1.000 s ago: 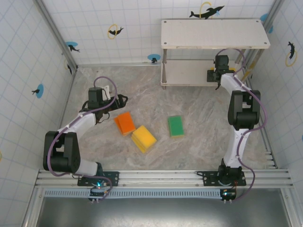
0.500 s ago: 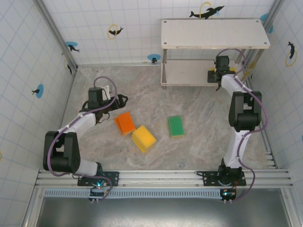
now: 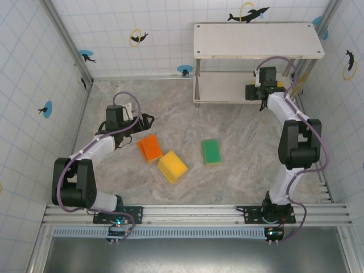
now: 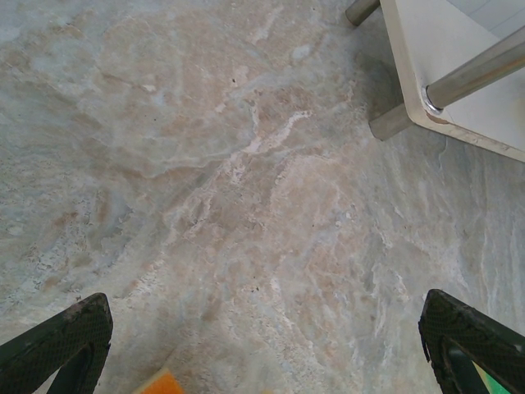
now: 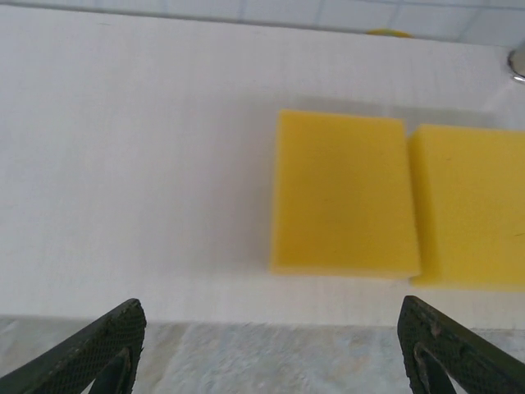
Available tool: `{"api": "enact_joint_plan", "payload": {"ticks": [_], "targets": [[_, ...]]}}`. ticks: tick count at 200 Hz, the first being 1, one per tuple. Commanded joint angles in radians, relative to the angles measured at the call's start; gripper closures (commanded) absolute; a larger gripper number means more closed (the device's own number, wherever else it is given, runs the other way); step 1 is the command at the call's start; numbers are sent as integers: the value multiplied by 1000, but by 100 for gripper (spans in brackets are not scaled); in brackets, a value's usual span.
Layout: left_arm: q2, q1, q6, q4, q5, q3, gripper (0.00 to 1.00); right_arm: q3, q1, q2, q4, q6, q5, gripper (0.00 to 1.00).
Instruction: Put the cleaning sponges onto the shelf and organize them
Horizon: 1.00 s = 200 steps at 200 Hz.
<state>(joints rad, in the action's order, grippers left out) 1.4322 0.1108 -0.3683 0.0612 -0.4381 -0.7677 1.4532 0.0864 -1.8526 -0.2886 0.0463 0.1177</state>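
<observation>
The shelf [image 3: 259, 40] stood at the far right of the marbled bench [image 3: 239, 182], its pale top board bare in the overhead view; its lower board sat just above the bench between thin metal legs. The right hand [image 3: 254, 92] was at the front edge of that lower board, and in its own camera the right hand [image 5: 279, 353] was spread wide and held nothing, its two dark fingertips [image 5: 123, 341] low in the corners over the strip of bench [image 5: 271, 365] before the shelf [image 5: 131, 164]; on the board beyond lay two yellow sponges flat and side by side, the nearer-centre one [image 5: 343, 193] whole and the other [image 5: 472, 205] cut off by the right edge, their sides touching or very nearly so. More sponges lay on the open bench: two orange ones stacked askew, a yellow one [image 3: 172, 166] just beside them toward the near edge, and a green one [image 3: 211, 151] to their right, apart from the others. The left hand [image 3: 147, 120] was above the bench just beyond the orange sponges; seen from its wrist, the left hand [image 4: 258, 349] was also released and empty, fingertips [image 4: 57, 341] far apart over bare marble [image 4: 246, 205], with a sliver of orange [image 4: 160, 383] at the lower edge and a corner of the shelf [image 4: 435, 41] with one metal leg [image 4: 476, 70] at the upper right.
</observation>
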Motion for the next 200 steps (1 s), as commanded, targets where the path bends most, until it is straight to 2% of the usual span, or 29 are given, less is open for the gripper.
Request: {"api": "enact_joint_plan", "payload": {"ticks": [1,27,37,48,108,175,200], "targets": [[-35,3,-19,-1,-25,-25,2,-53,38,98,-52,14,-81,17],[-57,3,-36,-13,-27,-25,2,-84,83,169,-97,2,-151,14],[-68,2,-45,-18,-24,-24,2,-91,103,192,-119,1,-179,6],[-79,3,-55,-27,-17,-25,2,-99,130,217,-137,-1,-187,3],[-146,2,-110,-78,7,-23,2,-184,287,309,-105,-72,-293,0],[-238,2,-113,-185,46,-22,2,-322,507,307,37,-166,-389,0],[-251,3,-115,-213,66,-18,2,-342,594,299,72,-209,-389,0]]}}
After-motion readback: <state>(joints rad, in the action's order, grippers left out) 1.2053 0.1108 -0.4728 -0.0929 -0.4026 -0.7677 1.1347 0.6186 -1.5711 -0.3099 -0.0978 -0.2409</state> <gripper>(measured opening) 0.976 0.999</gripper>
